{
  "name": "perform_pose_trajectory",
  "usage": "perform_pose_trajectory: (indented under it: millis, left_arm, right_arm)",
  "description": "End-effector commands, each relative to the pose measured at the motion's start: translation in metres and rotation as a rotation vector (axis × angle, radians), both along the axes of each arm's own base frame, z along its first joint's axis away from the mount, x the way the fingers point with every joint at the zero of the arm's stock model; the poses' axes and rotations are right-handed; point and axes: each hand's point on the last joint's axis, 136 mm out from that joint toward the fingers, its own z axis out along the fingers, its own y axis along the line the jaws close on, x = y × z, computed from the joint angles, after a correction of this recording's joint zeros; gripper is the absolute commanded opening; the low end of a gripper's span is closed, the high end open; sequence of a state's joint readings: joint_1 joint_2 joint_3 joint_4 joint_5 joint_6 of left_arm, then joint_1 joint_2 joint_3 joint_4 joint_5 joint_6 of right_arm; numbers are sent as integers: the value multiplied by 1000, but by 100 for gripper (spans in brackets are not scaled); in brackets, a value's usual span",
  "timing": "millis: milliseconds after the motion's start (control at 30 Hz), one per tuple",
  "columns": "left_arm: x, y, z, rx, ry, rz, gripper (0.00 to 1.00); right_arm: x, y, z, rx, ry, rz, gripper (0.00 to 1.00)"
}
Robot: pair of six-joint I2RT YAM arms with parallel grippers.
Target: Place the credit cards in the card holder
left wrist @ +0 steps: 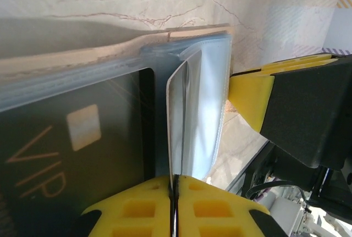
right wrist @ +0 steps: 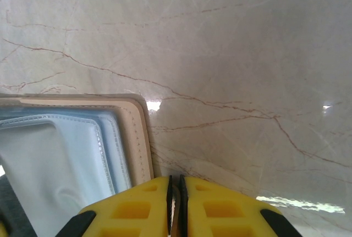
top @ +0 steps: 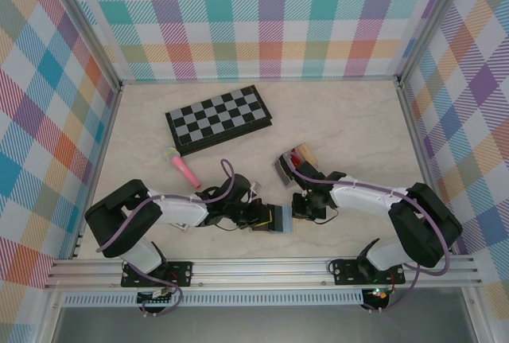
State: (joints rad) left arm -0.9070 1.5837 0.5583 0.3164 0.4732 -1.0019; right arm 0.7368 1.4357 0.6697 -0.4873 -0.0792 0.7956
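"So, from above: where is everything?"

"The two arms meet low in the middle of the table [top: 358, 120]. The left gripper [top: 265, 217] and the right gripper [top: 297, 209] face each other with the tan wallet [top: 280, 221] between them. Just beyond them stands a small grey box, with what looks like a red card [top: 297, 154] upright in it. Farther back lie a chessboard [top: 216, 118] and a pink toy microphone [top: 182, 167]. The jaws are too small here to judge."

"And the left wrist camera?"

"That one gives the close detail. The left gripper [left wrist: 174, 179] has its fingers pressed together on a thin pale leaf [left wrist: 177, 116], seen edge-on. Whether it is a card or a pocket flap, I cannot tell. To the left of it, a black card [left wrist: 71, 149] with a chip and gold 'VIP' lettering sits inside a clear pocket [left wrist: 82, 77] of the wallet. The right gripper's yellow tip touches the wallet's far edge."

"The right wrist camera?"

"The right gripper [right wrist: 177, 181] has its fingers a little apart, with the wallet's tan edge between them. The wallet's tan corner runs under their left side, flat on the marble top."
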Motion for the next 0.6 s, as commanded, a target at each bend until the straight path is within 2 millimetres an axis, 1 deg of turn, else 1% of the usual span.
perform_pose_trajectory:
  millis: [0,33,100,233,300,367,467,567]
  left_arm:
    - [-8,-2,-5,34,6,-33,13]
    - [-8,0,-5,44,1,-33,14]
    - [-8,7,-4,80,-16,-32,18]
    - [-9,18,-1,128,-39,-35,22]
    - [-9,20,0,142,-44,-39,22]
    - [-10,20,1,140,-48,-43,19]
    - [-6,13,3,120,-54,-48,14]
    - [-6,6,0,111,-37,-64,12]
  right_arm:
    - [-1,6,-3,13,9,16,14]
    - [0,5,-3,9,6,15,14]
    - [-1,3,-3,-2,9,12,14]
    - [-1,3,-3,-1,9,15,14]
    - [-1,4,-3,1,9,17,14]
    - [0,5,-3,4,8,17,14]
    - [0,6,-3,9,5,18,14]
    - [2,8,-2,14,3,19,14]
